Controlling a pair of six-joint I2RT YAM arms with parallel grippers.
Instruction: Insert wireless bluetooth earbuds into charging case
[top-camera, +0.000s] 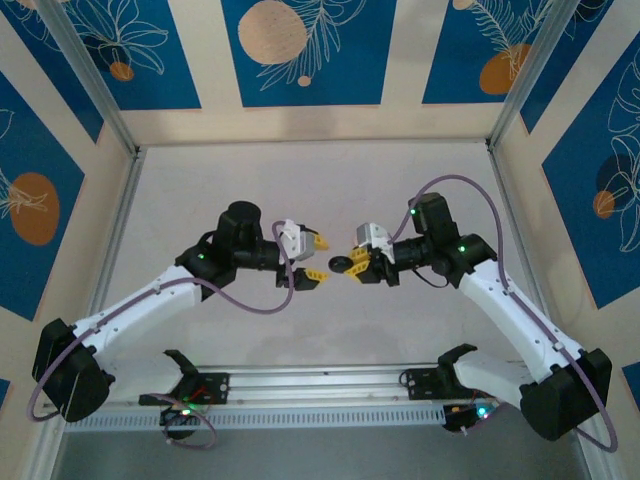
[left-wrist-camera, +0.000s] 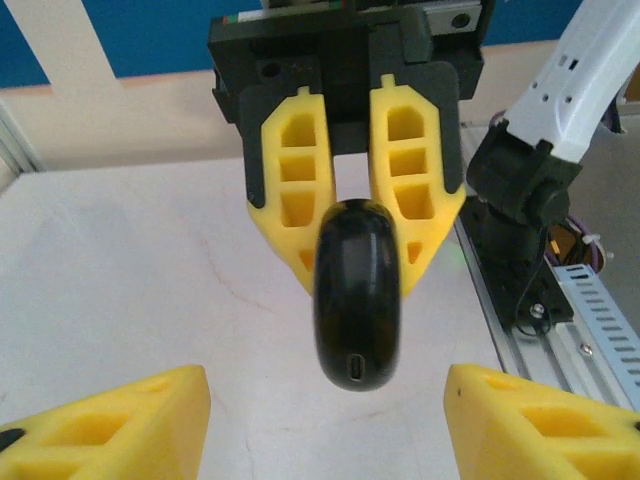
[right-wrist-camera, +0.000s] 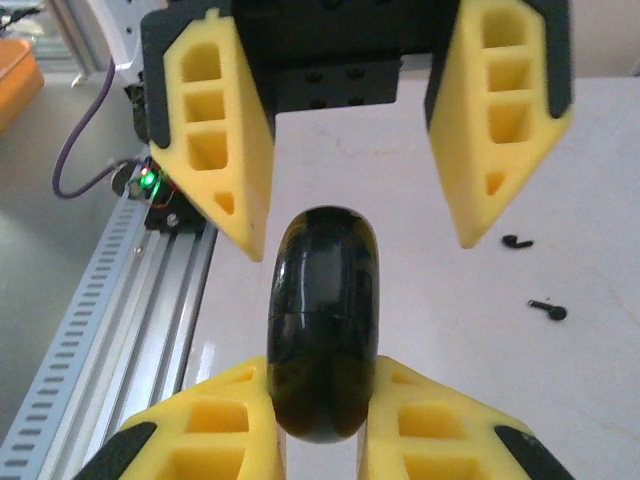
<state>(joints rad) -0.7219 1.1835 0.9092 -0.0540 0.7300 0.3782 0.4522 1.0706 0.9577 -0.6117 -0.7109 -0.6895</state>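
Note:
The charging case (top-camera: 341, 264) is a glossy black oval, closed, held in mid-air above the table between the two arms. My right gripper (right-wrist-camera: 322, 400) is shut on its lower half (right-wrist-camera: 322, 320). From the left wrist view the case (left-wrist-camera: 358, 300) points its charging port toward me, sticking out of the right gripper's yellow fingers (left-wrist-camera: 290, 190). My left gripper (left-wrist-camera: 325, 420) stands open, its fingers (right-wrist-camera: 215, 150) spread either side of the case and apart from it. Two tiny black earbuds (right-wrist-camera: 517, 241) (right-wrist-camera: 548, 310) lie on the white table beyond the case.
An aluminium rail (top-camera: 330, 385) with cable slots runs along the near table edge, close under both arms. Patterned blue and cream walls (top-camera: 300, 50) close in the back and sides. The right arm's white link (left-wrist-camera: 580, 70) rises at the right of the left wrist view.

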